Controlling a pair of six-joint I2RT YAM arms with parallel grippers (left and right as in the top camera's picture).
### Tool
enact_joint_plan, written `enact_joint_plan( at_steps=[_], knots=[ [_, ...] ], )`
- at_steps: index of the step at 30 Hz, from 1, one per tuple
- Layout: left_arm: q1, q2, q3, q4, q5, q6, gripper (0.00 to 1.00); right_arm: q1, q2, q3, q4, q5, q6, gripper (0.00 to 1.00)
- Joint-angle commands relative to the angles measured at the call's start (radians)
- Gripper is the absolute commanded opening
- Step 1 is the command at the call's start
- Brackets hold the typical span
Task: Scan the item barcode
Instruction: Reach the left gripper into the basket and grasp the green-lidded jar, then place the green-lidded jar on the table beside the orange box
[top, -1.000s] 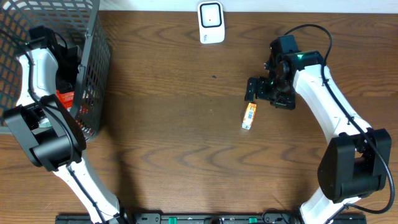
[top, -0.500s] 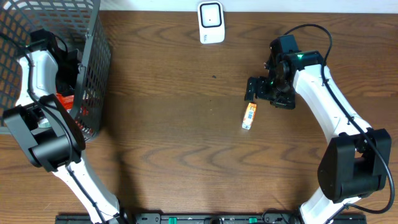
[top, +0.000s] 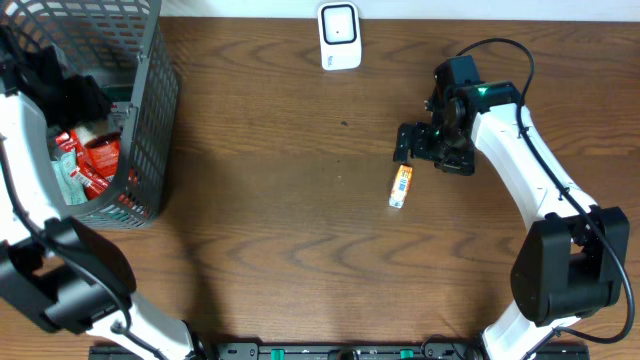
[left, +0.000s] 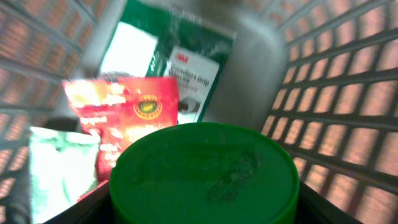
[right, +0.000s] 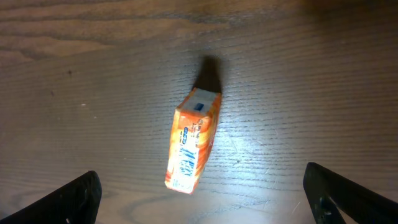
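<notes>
A round green-lidded container fills the bottom of the left wrist view. My left gripper is shut on it, a black finger showing at each side. In the overhead view this gripper hangs over the wire basket, and the container is partly hidden there. A small orange box lies flat on the table. My right gripper hovers just above it, open. In the right wrist view the orange box lies between the wide-apart fingers, untouched. The white scanner stands at the back edge.
The grey wire basket at the far left holds red packets, a white-green pouch and a dark green packet. Its mesh walls close in around my left gripper. Bare wooden table lies between the basket and the orange box.
My left gripper has closed on the green container and risen from deep in the basket, uncovering the packets below. The right arm and the orange box have not moved.
</notes>
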Motion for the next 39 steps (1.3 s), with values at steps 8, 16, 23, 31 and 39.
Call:
enact_joint_plan(
  at_steps=[8, 16, 23, 31, 39],
  knots=[
    [0.001, -0.323, 0.032, 0.135, -0.003, -0.078, 0.44, -0.101, -0.102, 0.079, -0.005, 0.005, -0.055, 0.99],
    [-0.109, -0.512, 0.032, 0.016, -0.002, -0.183, 0.42, -0.240, -0.260, 0.110, -0.002, 0.005, -0.061, 0.99],
    [-0.433, -0.492, 0.018, -0.124, -0.013, -0.254, 0.40, -0.336, -0.288, 0.108, -0.047, -0.003, -0.092, 0.99],
    [-0.820, -0.230, -0.069, -0.110, -0.049, -0.370, 0.40, -0.338, -0.287, 0.072, -0.092, -0.003, -0.144, 0.99],
    [-1.060, 0.131, -0.070, 0.063, -0.048, -0.448, 0.40, -0.338, -0.287, 0.000, -0.077, -0.003, -0.143, 0.99]
  ],
)
